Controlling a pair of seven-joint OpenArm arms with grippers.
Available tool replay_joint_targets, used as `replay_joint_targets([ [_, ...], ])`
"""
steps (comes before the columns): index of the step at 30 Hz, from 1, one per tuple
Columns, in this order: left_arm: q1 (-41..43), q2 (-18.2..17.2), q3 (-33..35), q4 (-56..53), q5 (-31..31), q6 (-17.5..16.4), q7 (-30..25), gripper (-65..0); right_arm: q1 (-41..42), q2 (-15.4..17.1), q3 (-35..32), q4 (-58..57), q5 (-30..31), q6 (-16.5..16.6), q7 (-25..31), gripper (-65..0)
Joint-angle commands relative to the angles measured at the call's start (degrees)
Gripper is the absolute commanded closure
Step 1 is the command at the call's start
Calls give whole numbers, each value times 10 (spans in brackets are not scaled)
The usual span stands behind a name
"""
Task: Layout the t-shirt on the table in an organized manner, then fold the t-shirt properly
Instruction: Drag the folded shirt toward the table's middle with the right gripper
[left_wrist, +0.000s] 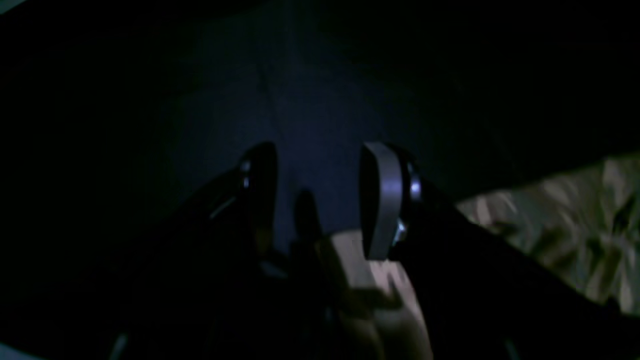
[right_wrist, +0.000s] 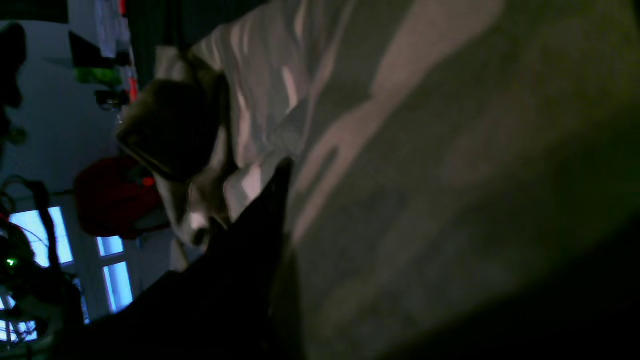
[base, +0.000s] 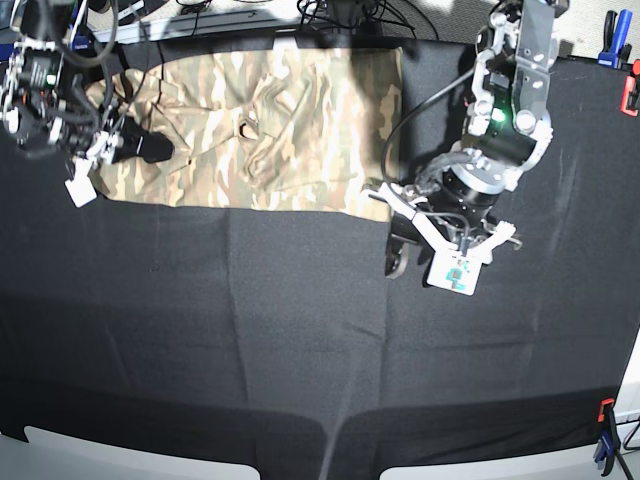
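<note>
Base view: my t-shirt (base: 250, 130) lies along the far edge of the black surface (base: 250, 330). Left tool (base: 400, 235) hangs released beside its corner; right tool (base: 125, 145) clenches its cloth; clamps (base: 630, 95) edge the surface.

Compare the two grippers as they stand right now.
The left gripper has its jaws apart over the black table, just off the t-shirt corner; the right gripper sits on the shirt's opposite end, its jaws hidden by fabric. Only the right one works the shirt.
</note>
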Motion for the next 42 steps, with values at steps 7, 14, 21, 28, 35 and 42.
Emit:
replay_joint_targets([
  [7,-7,1,-1,12,0,0,-6,-250,100,69,5,9,-78,-1,79,0],
  [14,-7,1,-1,12,0,0,-6,-250,191,94,5,9,-195,-1,103,0],
  [21,-7,1,-1,12,-1,0,-6,-250,263,78,4,9,-191,-1,80,0],
  [28,-6,1,-1,12,-28,0,-6,-250,274,38,-8,9,-210,-1,64,0],
  [35,-7,1,-1,12,-30,-1,-6,-250,274,19,-95,11,-233,-1,63,0],
  [42,-7,1,-1,12,-30,0,-6,-250,274,16,-195,13,-233,-1,63,0],
])
